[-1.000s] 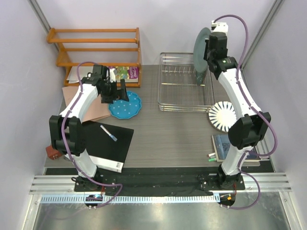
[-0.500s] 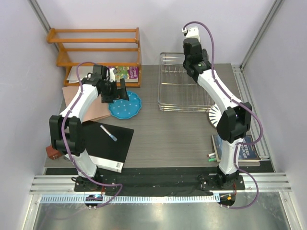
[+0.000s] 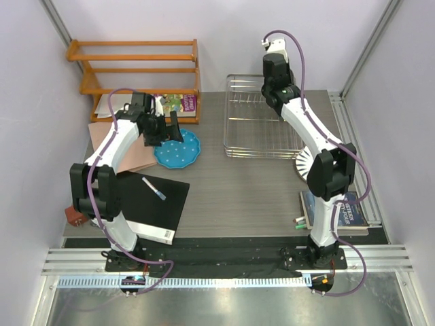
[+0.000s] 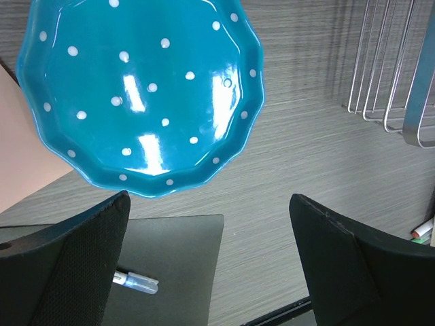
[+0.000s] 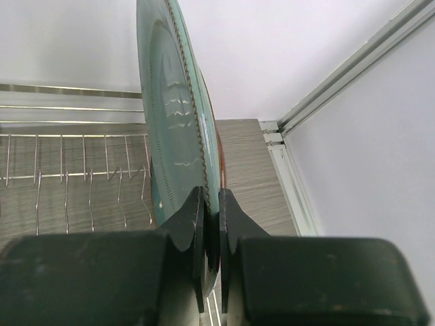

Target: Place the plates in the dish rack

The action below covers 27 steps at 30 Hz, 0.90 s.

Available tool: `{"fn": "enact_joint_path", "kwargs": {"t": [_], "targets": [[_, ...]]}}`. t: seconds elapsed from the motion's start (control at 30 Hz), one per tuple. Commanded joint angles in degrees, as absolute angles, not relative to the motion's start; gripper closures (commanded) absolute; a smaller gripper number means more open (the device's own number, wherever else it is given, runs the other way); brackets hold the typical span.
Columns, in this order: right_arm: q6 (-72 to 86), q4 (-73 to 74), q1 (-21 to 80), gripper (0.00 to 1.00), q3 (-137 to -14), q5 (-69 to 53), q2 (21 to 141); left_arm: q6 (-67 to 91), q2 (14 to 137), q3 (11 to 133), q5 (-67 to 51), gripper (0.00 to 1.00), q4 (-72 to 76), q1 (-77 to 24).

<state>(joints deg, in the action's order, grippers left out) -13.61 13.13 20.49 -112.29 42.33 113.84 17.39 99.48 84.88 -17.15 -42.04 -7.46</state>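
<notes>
My right gripper (image 5: 212, 197) is shut on the rim of a teal plate with a brown rim (image 5: 173, 115), held upright and edge-on above the back of the silver wire dish rack (image 3: 262, 132), whose tines (image 5: 81, 180) show below it. In the top view the gripper (image 3: 273, 68) hides that plate. My left gripper (image 4: 209, 200) is open and empty just above the blue dotted plate (image 4: 143, 95), which lies flat on the table (image 3: 178, 149). The white striped plate (image 3: 304, 163) lies right of the rack, partly under my right arm.
An orange wooden shelf unit (image 3: 132, 68) stands at the back left with a packet (image 3: 180, 102) at its foot. Pink sheets (image 3: 129, 153) lie beside the blue plate. A black notebook (image 3: 153, 204) with a pen (image 3: 154, 189) lies front left. Books (image 3: 340, 212) lie front right.
My right arm has moved the teal plate a little left over the back of the rack, turning it somewhat. The left arm has not moved.
</notes>
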Motion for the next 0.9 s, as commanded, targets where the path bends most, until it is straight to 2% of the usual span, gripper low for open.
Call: {"fn": "enact_joint_path", "kwargs": {"t": [0.0, 0.47, 0.67, 0.8, 0.87], "targets": [[-12.84, 4.04, 20.04, 0.99, -116.62, 44.12, 114.6, 17.67, 99.23, 85.17, -18.28, 0.01, -40.08, -7.3], [-10.9, 6.06, 18.11, 0.99, -116.72, 43.6, 118.21, 17.84, 101.6, 85.6, -19.16, 0.01, -39.99, -7.38], [-8.79, 8.79, 17.93, 0.99, -112.95, 41.67, 118.39, 18.02, 103.97, 87.62, -20.13, 0.01, -40.43, -7.38], [-8.17, 10.1, 17.93, 0.76, -111.45, 41.05, 118.21, 18.98, 107.13, 91.83, -18.99, 0.01, -41.56, -7.99], [-8.09, 10.28, 17.93, 0.71, -110.75, 40.96, 117.86, 19.25, 109.77, 94.29, -18.81, 0.0, -42.53, -8.52]]}}
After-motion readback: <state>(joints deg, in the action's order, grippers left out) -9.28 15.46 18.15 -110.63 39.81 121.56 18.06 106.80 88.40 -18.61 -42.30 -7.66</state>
